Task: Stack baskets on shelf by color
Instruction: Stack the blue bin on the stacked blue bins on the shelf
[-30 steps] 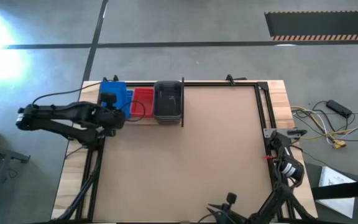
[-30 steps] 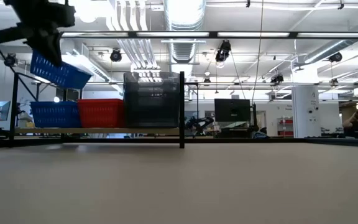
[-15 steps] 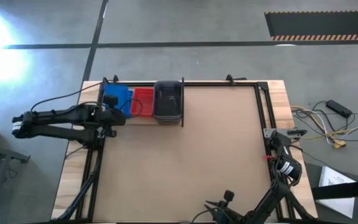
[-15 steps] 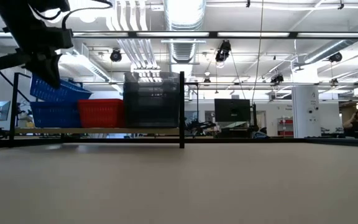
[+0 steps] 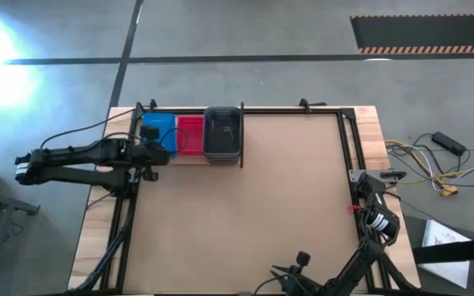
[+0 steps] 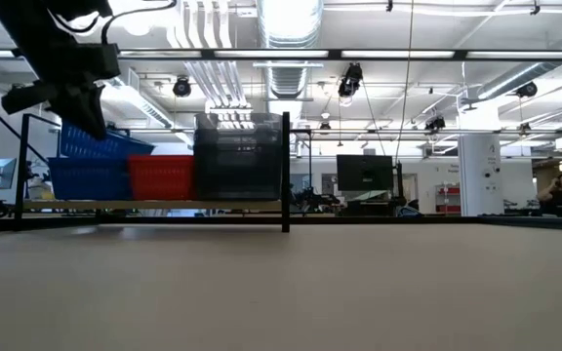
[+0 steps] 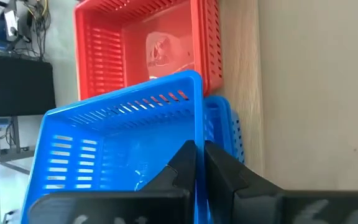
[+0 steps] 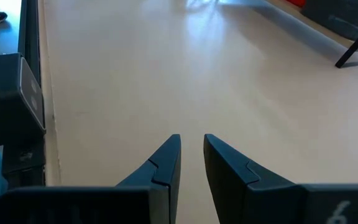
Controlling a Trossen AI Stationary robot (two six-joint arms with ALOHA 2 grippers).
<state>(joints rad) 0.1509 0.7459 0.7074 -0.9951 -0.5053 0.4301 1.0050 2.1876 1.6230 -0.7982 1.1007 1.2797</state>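
On the pale-wood shelf (image 5: 189, 158) at the table's far left stand a blue basket (image 6: 84, 179), a red basket (image 5: 190, 134) and a dark grey stack (image 5: 223, 131), next to the dark divider (image 6: 286, 171). My left gripper (image 5: 150, 149) is shut on a second blue basket (image 7: 117, 143), which sits tilted in the lower blue one (image 7: 225, 124). My right gripper (image 5: 376, 207) waits over the table's near edge, a little right of the middle, its fingers (image 8: 192, 146) a narrow gap apart and touching nothing. My left gripper pinches the upper blue basket's near wall (image 7: 197, 134) at its rim, one finger inside the basket and one outside. The fingers come from above and the table's near left. The basket is tilted, its lower part down inside the blue basket on the shelf (image 6: 105, 146).
The brown tabletop (image 5: 253, 205) spreads near and right of the shelf. A black frame (image 5: 348, 140) runs along the table's right side, with cables (image 5: 434, 164) beyond it. The room with monitors shows behind the shelf in the low view.
My left gripper has moved down toward the shelf, still shut on the blue basket. The basket has dropped from well above the shelf into the blue basket standing there, and it tilts less steeply than before.
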